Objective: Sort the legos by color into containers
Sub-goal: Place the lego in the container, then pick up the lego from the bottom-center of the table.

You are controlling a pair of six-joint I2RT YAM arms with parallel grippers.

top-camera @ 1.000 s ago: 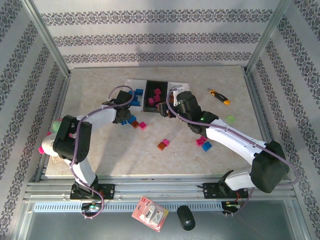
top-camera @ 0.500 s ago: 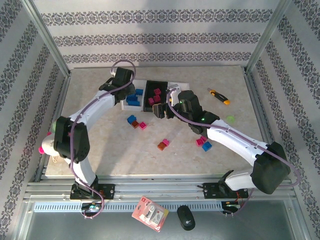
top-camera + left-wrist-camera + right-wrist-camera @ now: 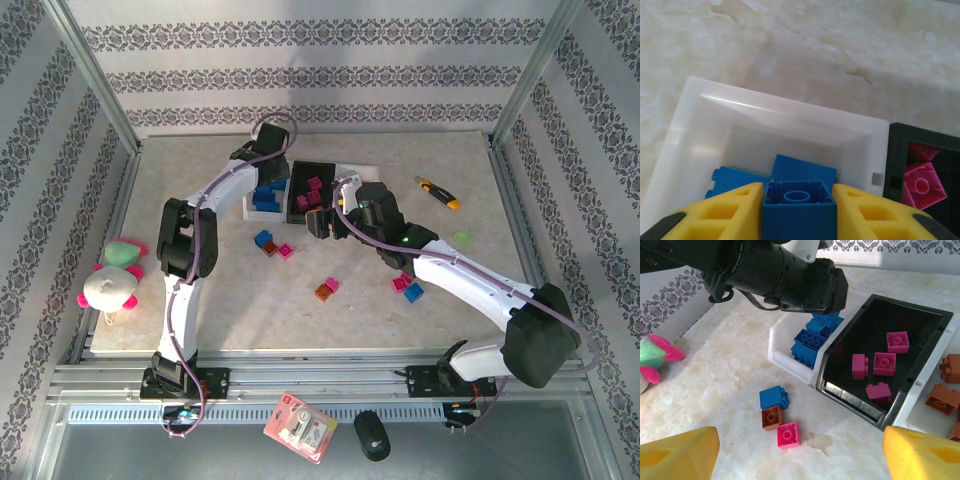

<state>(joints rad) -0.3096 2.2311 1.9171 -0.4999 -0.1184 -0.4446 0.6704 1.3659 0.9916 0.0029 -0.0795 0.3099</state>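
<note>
My left gripper [image 3: 798, 196] is shut on a blue lego [image 3: 798, 212], its yellow fingers [image 3: 730, 210] pressed to both sides. It hangs over the left white container [image 3: 780, 100], which holds other blue legos [image 3: 802, 171]. From above, the left gripper [image 3: 268, 168] is over that container [image 3: 250, 205]. The black container [image 3: 875, 410] holds several pink legos [image 3: 885, 362]. The right white container [image 3: 912, 402] holds brown legos [image 3: 942, 399]. My right gripper [image 3: 800, 460] is open and empty, above a blue [image 3: 774, 397], a brown [image 3: 772, 417] and a pink lego [image 3: 788, 435] on the table.
Loose legos lie mid-table: a brown-and-pink pair [image 3: 327, 289] and a group of two pink and one blue. A utility knife [image 3: 438, 192] lies at the back right, with a small green piece [image 3: 460, 238] nearer. A plush toy [image 3: 112, 275] sits at the left edge. A red-and-white packet [image 3: 300, 427] lies off the table's front.
My left arm has swung from the table near the loose bricks back to over the left white container, carrying a blue lego. The right arm has hardly moved.
</note>
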